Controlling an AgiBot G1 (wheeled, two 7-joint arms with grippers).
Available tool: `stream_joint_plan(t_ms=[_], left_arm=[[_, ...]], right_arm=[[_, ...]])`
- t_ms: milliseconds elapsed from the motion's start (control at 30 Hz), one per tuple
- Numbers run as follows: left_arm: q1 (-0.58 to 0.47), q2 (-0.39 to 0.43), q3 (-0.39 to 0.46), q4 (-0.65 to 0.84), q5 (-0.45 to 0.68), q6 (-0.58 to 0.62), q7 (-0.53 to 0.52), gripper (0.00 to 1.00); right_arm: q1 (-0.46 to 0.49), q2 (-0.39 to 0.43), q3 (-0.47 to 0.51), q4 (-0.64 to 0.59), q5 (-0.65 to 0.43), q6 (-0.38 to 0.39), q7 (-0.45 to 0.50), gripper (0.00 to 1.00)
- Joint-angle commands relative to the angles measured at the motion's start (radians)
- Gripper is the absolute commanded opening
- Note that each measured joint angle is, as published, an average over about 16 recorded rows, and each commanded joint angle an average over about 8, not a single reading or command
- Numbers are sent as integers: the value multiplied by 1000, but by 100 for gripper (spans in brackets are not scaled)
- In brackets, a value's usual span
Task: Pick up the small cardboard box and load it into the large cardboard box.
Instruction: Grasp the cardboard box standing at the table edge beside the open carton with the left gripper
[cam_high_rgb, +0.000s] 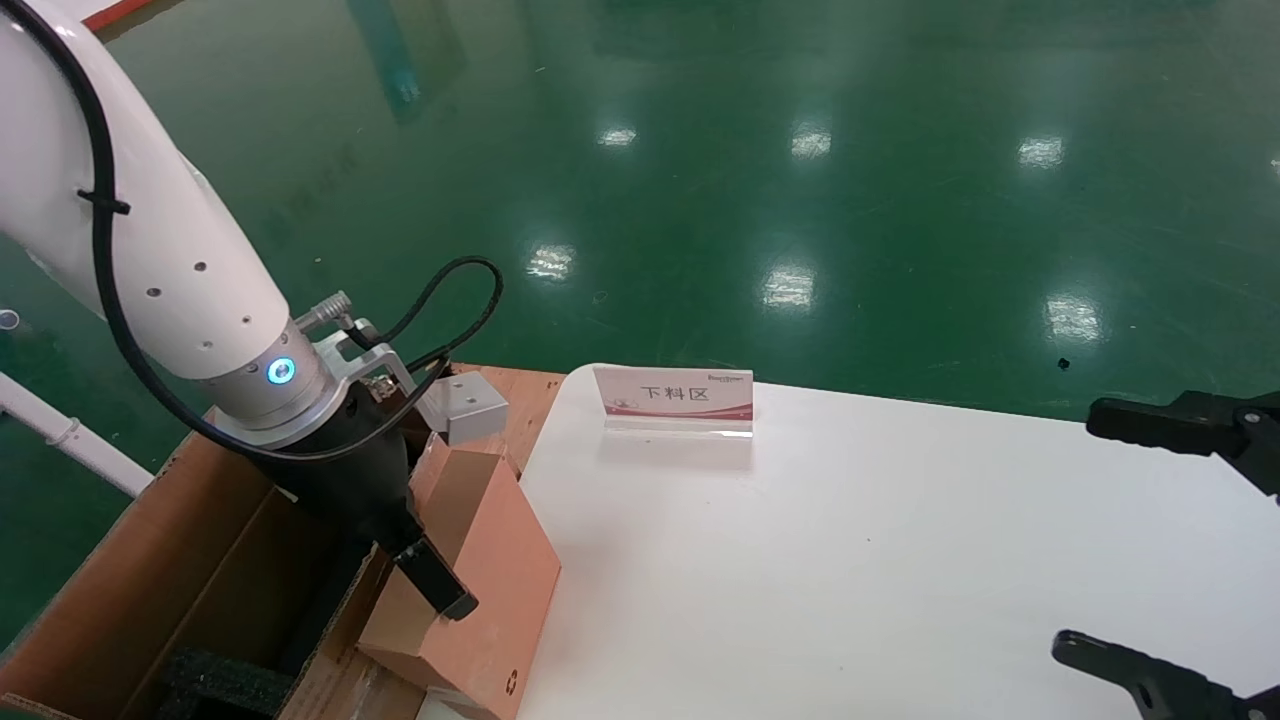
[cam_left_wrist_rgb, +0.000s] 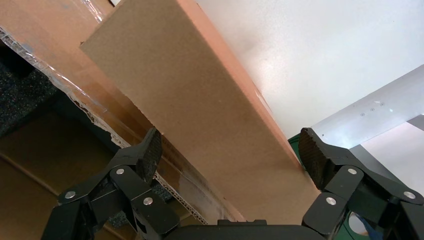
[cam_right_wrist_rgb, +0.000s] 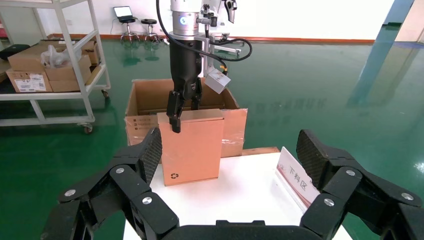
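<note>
The small cardboard box stands on edge at the white table's left edge, its recycling mark low on the front face. It also shows in the left wrist view and the right wrist view. My left gripper straddles its top edge, with the jaws open. The large cardboard box stands open just left of the table, with black foam inside and a taped flap under the small box. My right gripper is open and empty at the table's right.
A white and red sign stands at the table's far edge. A wooden board lies behind the small box. A shelf cart with cartons stands far off on the green floor.
</note>
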Motion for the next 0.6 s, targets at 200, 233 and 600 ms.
stream_joint_plan(t_ms=[200,233,600], left_arm=[[1,0,0,0,0,-1,0,21],[1,0,-1,0,0,0,0,9],[-1,0,-2,0,1,5,-3,0]], right_arm=[[0,0,0,0,0,0,0,100],[0,0,0,0,0,0,0,100],[0,0,0,0,0,0,0,0]])
